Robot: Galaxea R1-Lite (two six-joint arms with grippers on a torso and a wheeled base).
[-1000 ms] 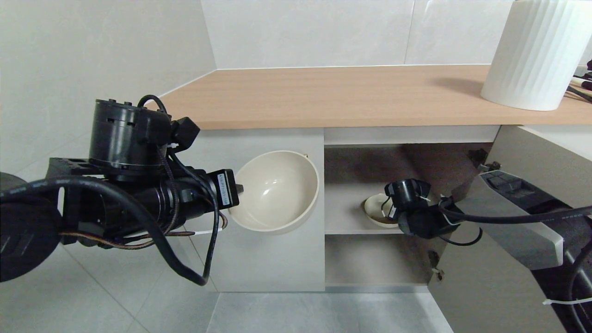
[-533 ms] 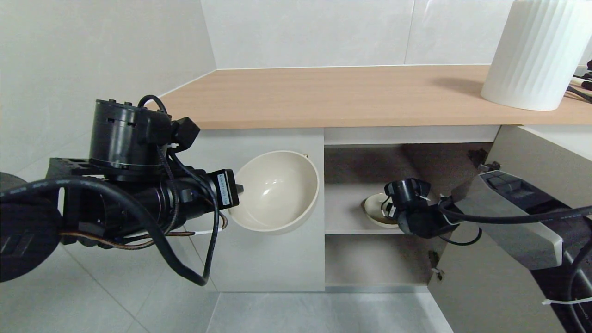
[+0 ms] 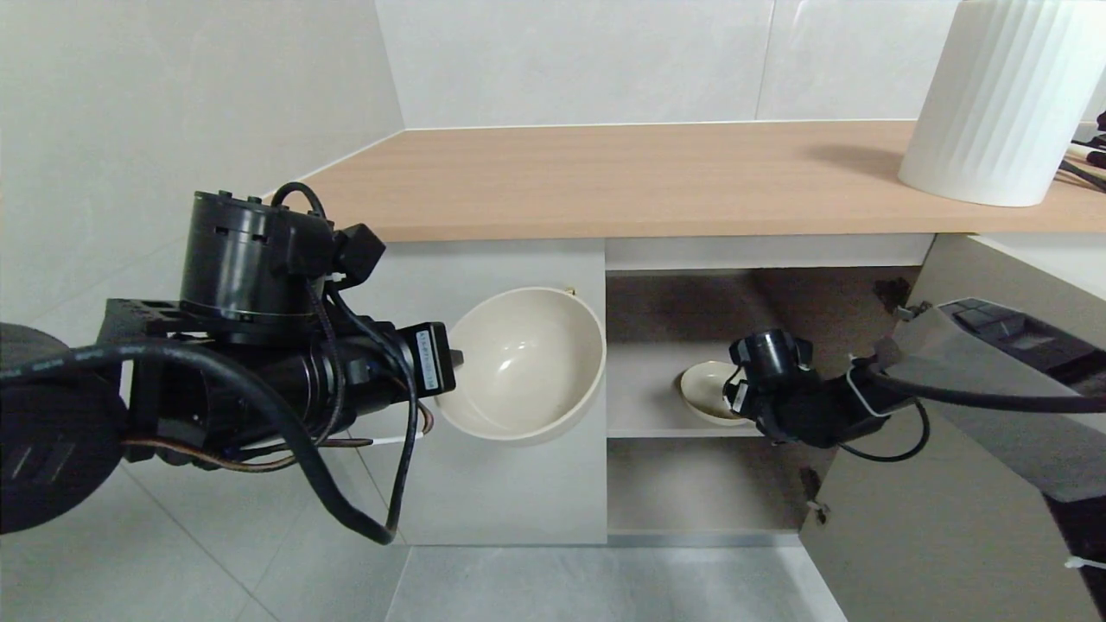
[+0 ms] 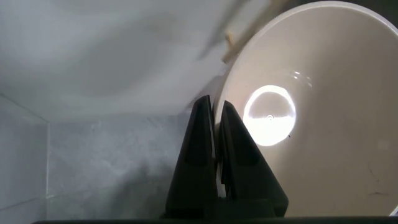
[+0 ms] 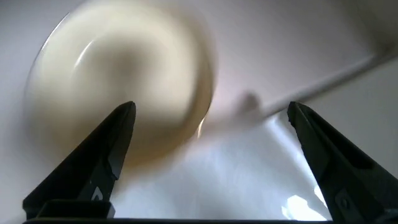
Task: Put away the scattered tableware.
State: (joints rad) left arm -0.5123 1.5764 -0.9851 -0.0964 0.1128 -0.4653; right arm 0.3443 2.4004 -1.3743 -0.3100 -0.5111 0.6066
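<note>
My left gripper [image 3: 454,358] is shut on the rim of a large cream bowl [image 3: 527,363], held on its side in front of the closed left cabinet door. In the left wrist view the two fingers [image 4: 202,124] pinch the rim of the bowl [image 4: 311,124]. A small cream dish [image 3: 704,386] lies on the middle shelf [image 3: 644,415] of the open cabinet. My right gripper [image 3: 733,397] is inside the cabinet just right of the dish. In the right wrist view the right gripper [image 5: 210,111] is open, with the dish [image 5: 118,87] ahead of it and apart from both fingers.
A wooden counter [image 3: 648,173] runs above the cabinet, with a tall white ribbed vessel [image 3: 1002,95] at its right end. The cabinet's right door [image 3: 907,518] stands open beside my right arm. A lower compartment [image 3: 691,484] lies beneath the shelf.
My right gripper has drawn back to the right from the dish, which now shows more fully on the shelf. The left arm with the bowl has shifted slightly right and down.
</note>
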